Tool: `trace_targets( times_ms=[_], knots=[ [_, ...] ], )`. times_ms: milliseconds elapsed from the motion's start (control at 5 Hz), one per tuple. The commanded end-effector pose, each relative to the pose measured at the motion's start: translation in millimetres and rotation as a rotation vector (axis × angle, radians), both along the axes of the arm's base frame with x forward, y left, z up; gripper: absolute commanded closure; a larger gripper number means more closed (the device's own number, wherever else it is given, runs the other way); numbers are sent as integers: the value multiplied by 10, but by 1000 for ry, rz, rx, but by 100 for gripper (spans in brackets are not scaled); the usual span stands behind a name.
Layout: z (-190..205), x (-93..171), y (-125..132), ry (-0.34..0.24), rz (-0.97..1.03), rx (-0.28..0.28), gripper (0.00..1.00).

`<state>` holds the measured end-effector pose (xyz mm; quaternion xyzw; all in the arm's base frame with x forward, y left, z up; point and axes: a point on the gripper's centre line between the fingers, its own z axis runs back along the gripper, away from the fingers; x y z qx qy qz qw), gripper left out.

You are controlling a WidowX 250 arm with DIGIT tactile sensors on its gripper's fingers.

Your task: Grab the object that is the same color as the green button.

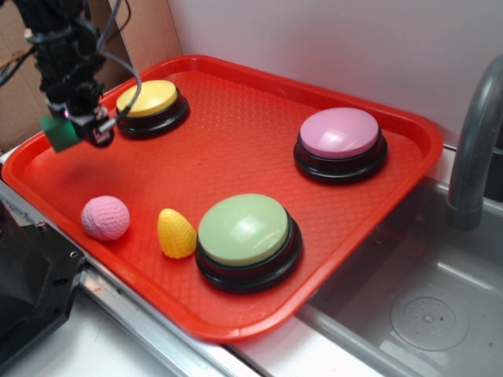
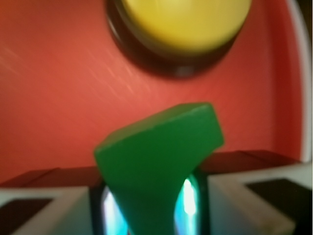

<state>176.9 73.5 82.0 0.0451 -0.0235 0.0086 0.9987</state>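
My gripper (image 1: 72, 129) hangs over the left rim of the red tray (image 1: 236, 133), shut on the small dark green block (image 1: 59, 133), held off the tray. In the wrist view the block (image 2: 159, 156) sits tilted between the jaws of my gripper (image 2: 155, 205), and the view is blurred. The large pale green button (image 1: 244, 229) on its black base stands at the tray's front, well to the right of my gripper.
A yellow-topped button (image 1: 149, 100) stands just right of my gripper, also in the wrist view (image 2: 183, 24). A pink-topped button (image 1: 340, 135) is at the back right. A pink ball (image 1: 105, 217) and a yellow cone toy (image 1: 175, 233) lie at the front left. A sink (image 1: 424, 314) with a grey tap (image 1: 471, 149) is on the right.
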Motion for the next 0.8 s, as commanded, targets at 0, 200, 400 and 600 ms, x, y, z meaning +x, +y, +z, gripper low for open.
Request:
trace_targets(
  times_ms=[0, 200, 400, 600],
  knots=[
    [748, 181, -255, -68, -12, 13, 100],
    [874, 269, -374, -60, -13, 17, 100],
    [944, 355, -441, -51, 6, 4, 100],
    [864, 418, -448, -32, 32, 17, 100]
  ],
)
